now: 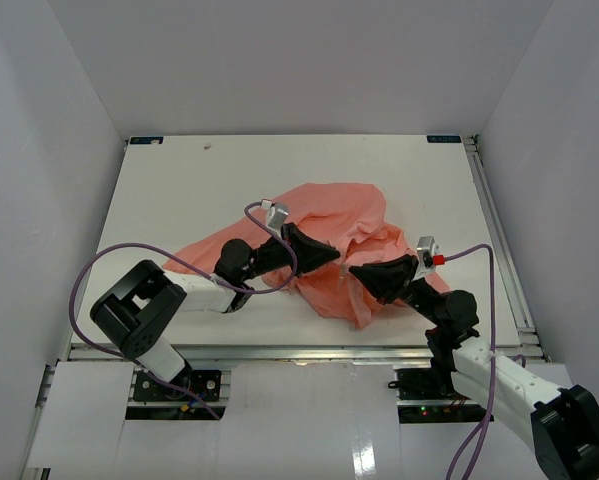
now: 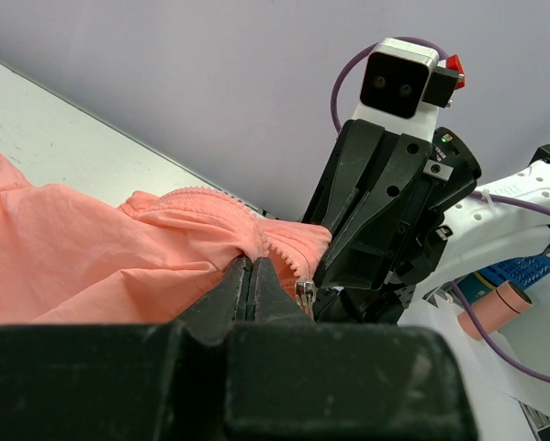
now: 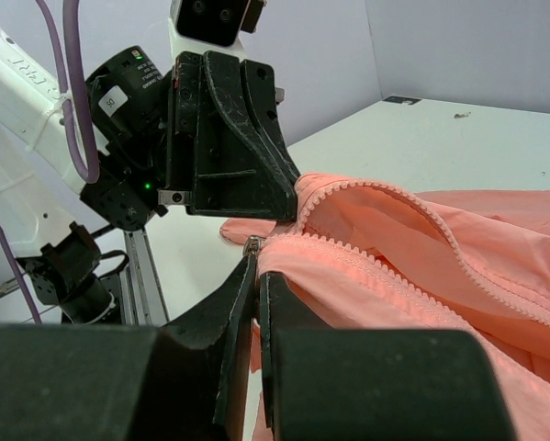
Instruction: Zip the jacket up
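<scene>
- Pinching the jacket from both sides. The left gripper is clamped tight on a fold of pink cloth beside the zip. The right gripper is clenched on the cloth edge just under the small metal slider. The two grippers meet almost nose to nose.
- Step in hand, by my reading: sorting out the bottom end of the zip so the slider can run. The jacket is not zipped yet, as two rows of teeth lie apart in the right wrist view.
- To do it well:
  - One gripper should anchor the cloth below the slider while the other takes the pull tab itself, not the fabric.
  - Pull along the line of the teeth with the tape taut. Slack in cloth this thin would likely bunch and jam the slider.
  - Whether the tab is already inside the right grip: cannot tell.
- Position: the jacket lies crumpled on the white table, around the middle and toward the near edge.
- Orientation:
  - The long axis runs left to right across the table, with a tail of cloth trailing off to the left.
  - Which way the collar points: cannot tell, the heap is too rumpled.
  - The pinched zip end sits around the middle of the heap.
</scene>
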Available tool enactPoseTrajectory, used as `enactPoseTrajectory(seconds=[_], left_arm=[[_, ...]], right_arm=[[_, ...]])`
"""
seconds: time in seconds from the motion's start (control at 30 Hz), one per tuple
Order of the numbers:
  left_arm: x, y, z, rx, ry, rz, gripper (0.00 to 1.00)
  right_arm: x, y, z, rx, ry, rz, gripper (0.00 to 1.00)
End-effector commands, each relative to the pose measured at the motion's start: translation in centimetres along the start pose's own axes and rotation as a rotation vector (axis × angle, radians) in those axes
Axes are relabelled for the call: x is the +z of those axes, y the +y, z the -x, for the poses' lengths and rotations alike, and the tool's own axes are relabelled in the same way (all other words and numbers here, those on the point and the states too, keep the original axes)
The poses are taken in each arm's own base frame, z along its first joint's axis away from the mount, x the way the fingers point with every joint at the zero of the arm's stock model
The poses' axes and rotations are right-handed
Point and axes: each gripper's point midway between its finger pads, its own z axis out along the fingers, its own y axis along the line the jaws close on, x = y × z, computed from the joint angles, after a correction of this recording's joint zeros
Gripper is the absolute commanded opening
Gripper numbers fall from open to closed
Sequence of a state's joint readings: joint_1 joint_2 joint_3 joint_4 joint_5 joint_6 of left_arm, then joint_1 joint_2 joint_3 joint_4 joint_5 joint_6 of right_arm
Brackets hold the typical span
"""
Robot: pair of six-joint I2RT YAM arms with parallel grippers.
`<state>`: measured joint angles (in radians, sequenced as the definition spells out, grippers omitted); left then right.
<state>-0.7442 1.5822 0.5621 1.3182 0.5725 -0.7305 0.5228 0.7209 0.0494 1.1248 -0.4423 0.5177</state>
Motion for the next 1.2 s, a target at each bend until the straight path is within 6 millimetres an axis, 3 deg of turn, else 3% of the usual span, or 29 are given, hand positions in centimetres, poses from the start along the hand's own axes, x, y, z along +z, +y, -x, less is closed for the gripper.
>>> enactPoseTrajectory(seconds=[0.0, 0.43, 1.17], left_arm=[[0.4, -3.3, 4.3, 0.100, -0.151, -0.113, 0.00], [0.7, -4.1, 6.0, 0.117, -0.199, -0.123, 0.00], [0.4, -4.6, 5.8, 0.096, -0.216, -0.153, 0.00]], right_arm=[[0.0, 0.6, 1.0, -0.027, -0.038, 0.026, 0.08], [-0.1, 0.4, 0.3, -0.014, -0.018, 0.023, 0.08], [0.1, 0.0, 0.3, 0.009, -0.025, 0.008, 0.08]])
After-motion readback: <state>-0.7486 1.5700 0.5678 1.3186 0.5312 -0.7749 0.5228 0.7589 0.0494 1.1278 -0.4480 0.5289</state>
